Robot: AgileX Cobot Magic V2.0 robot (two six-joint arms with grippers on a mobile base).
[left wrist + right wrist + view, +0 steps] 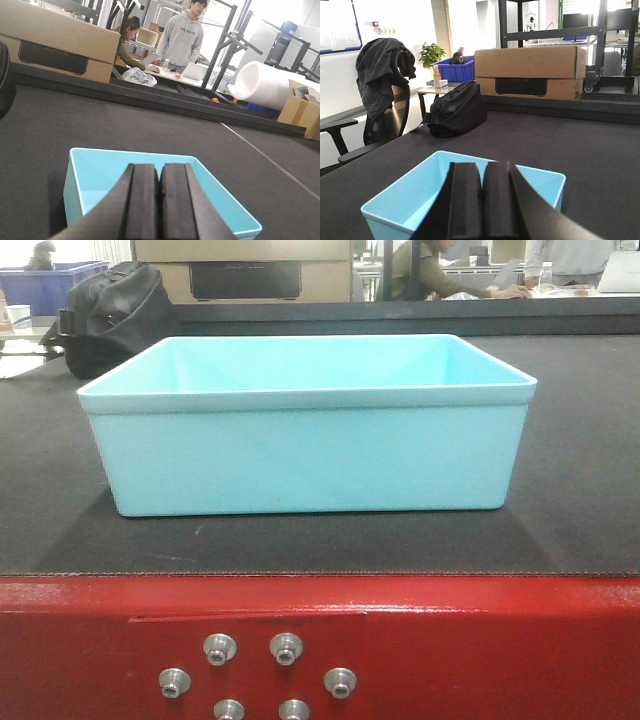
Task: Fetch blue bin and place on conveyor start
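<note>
The blue bin (310,450), pale cyan and empty, stands upright on the dark grey belt (585,490) of the conveyor start, just behind the red frame (460,635) with its silver bolt heads. Neither gripper shows in the front view. In the left wrist view my left gripper (160,167) is shut, pads pressed together with nothing between them, and the bin (90,172) lies beyond and below it. In the right wrist view my right gripper (482,167) is likewise shut and empty, held over the near side of the bin (415,195).
A black bag (110,315) rests on the belt's far left edge. Behind the belt lies a cardboard box (530,72). A chair draped with a jacket (382,95) stands left of the conveyor. People work at tables behind. A white foam roll (265,82) lies far right.
</note>
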